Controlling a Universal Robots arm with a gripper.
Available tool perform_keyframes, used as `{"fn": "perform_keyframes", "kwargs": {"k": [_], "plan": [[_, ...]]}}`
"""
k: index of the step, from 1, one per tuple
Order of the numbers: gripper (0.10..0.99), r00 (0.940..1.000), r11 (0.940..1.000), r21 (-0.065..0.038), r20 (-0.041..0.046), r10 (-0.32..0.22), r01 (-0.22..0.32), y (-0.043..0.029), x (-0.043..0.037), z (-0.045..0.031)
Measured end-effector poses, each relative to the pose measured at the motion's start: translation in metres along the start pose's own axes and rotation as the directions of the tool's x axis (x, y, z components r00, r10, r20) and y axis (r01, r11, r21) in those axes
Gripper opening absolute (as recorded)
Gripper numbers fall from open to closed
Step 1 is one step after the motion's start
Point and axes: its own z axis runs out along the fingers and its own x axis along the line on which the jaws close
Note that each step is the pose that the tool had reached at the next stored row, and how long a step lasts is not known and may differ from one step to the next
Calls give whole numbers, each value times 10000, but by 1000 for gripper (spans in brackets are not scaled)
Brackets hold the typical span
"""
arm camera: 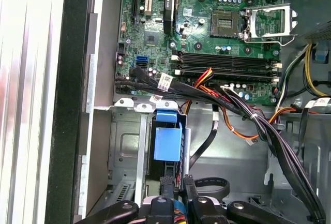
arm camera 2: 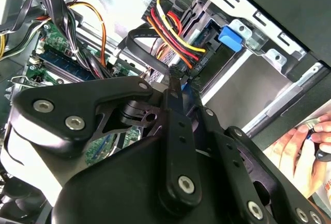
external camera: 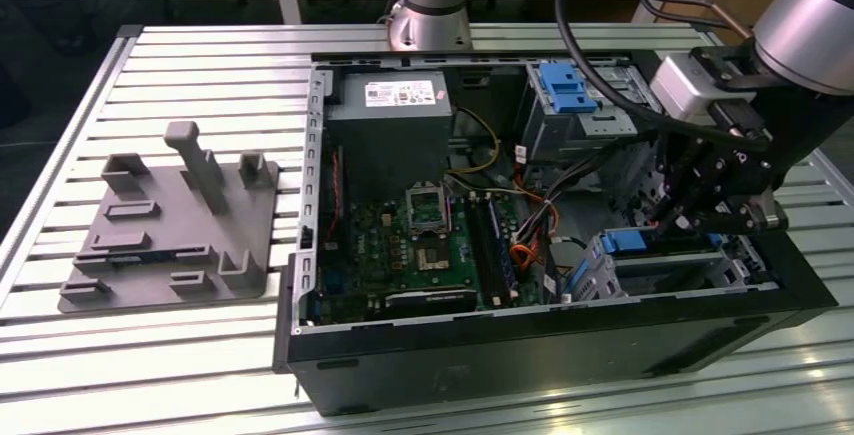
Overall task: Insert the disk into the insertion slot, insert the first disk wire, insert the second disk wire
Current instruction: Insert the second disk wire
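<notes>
Disk seated in insertion slot — directly beneath gripper; finger state unclear.

This is a robotics lab or assembly test cell. An opened desktop computer case, its motherboard and cabling bare, lies on a bench of slotted aluminium rails. A grey moulded fixture plate sits toward the bench's edge on the exterior view's left, and the robot arm's base is bolted at the far edge.
</notes>
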Motion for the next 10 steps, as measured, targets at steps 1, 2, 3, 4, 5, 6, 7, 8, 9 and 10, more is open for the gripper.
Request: {"fn": "perform_keyframes", "kwargs": {"k": [1, 2, 3, 4, 5, 6, 7, 8, 9, 10], "plan": [[196, 10000, 10000, 0, 0, -2, 2, 0, 0, 1], [196, 10000, 10000, 0, 1, -5, 5, 0, 0, 2], [196, 10000, 10000, 0, 1, -10, 10, 0, 1, 2], [196, 10000, 10000, 0, 1, -17, 17, 0, 2, 2], [196, 10000, 10000, 0, 0, -27, 27, 0, 4, 2], [196, 10000, 10000, 0, 0, -39, 39, 0, 7, 2], [196, 10000, 10000, -1, 0, -52, 52, 0, 10, 3], [196, 10000, 10000, -1, 0, -65, 65, 0, 13, 2], [196, 10000, 10000, -1, -1, -81, 81, 0, 17, 2], [196, 10000, 10000, -1, -2, -96, 96, 0, 20, 2]]}}
